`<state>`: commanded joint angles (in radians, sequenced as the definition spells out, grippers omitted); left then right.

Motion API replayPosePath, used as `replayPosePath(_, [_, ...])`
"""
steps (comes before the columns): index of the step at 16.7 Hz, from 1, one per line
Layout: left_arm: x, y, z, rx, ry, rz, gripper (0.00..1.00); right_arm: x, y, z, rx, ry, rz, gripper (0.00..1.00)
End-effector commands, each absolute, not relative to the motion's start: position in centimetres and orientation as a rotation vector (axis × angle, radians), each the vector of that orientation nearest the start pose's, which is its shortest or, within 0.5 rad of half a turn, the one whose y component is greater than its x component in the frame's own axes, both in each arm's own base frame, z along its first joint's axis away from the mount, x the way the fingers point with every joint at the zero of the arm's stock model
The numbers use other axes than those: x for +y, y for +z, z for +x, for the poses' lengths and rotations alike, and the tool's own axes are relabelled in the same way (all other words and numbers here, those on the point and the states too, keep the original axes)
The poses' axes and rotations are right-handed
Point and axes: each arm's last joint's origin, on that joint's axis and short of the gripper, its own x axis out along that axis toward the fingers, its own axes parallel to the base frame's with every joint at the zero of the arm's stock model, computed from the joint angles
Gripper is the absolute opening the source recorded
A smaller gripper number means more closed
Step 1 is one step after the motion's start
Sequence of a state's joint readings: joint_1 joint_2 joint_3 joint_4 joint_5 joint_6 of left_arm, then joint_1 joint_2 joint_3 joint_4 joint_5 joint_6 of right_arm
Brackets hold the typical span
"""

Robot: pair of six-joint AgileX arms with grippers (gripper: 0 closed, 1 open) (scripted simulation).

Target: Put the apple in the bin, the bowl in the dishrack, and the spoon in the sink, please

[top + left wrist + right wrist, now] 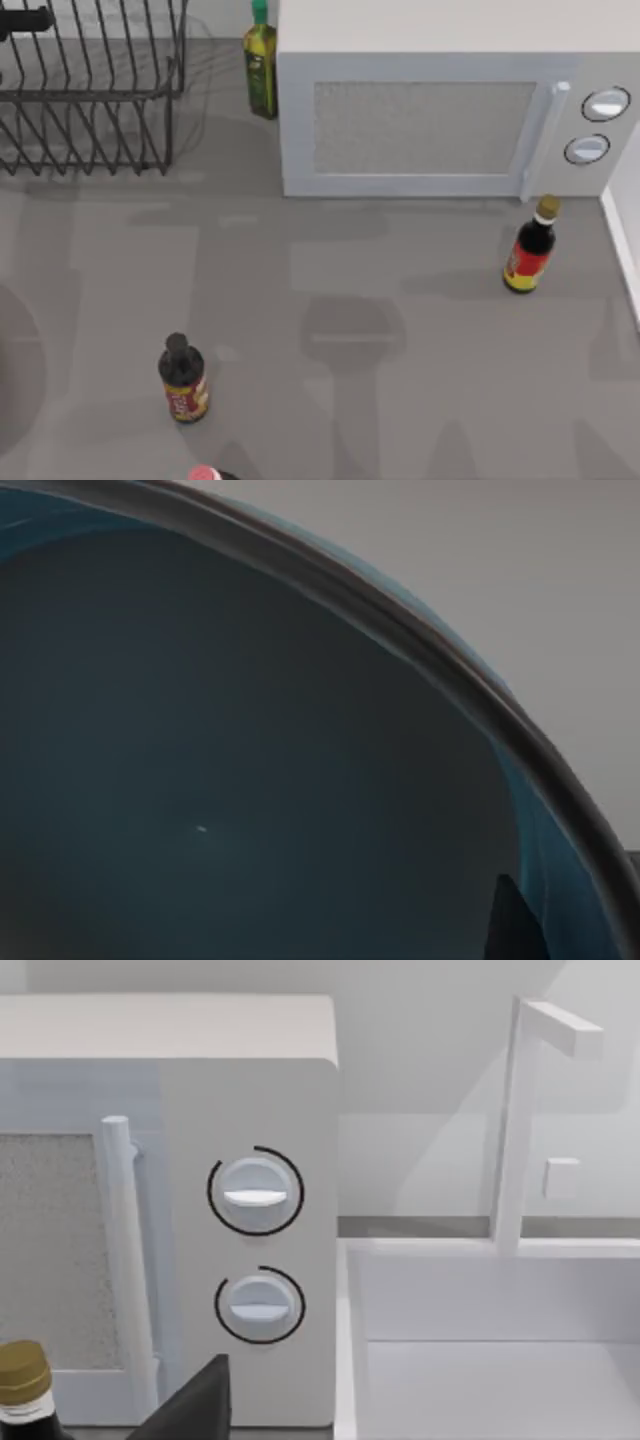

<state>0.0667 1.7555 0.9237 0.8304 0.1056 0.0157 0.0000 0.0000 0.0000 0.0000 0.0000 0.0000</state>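
The bowl (250,780), teal-blue inside with a thin reddish-brown rim, sits very close in the left wrist view. My left gripper (560,900) is at its rim, and one dark fingertip (515,925) lies against the inner wall just under the rim. The dark wire dishrack (90,100) stands at the table's back left with nothing in it. A dark part of my right gripper (190,1405) hangs in front of the microwave's knobs, with the white sink (480,1360) just beyond. The apple, the spoon and the bin are out of view.
A white microwave (440,120) fills the back middle, with a green oil bottle (261,65) at its left. Dark sauce bottles stand at the right (530,248) and front left (182,380). A pink-capped thing (205,473) pokes in at the front edge. A white faucet (515,1130) rises over the sink.
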Motion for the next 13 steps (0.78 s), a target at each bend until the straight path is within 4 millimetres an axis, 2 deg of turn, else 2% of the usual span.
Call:
replayPosePath(11, [2.52,21.8,38.13,0.0,-0.02,0.0,0.98,-0.12,16.0,10.57,0.0,0.0,0.0,1.0])
replayPosePath(13, [2.52,21.8,38.13,0.0,-0.02,0.0,1.0,-0.12,16.0,10.57,0.0,0.0,0.0,1.0])
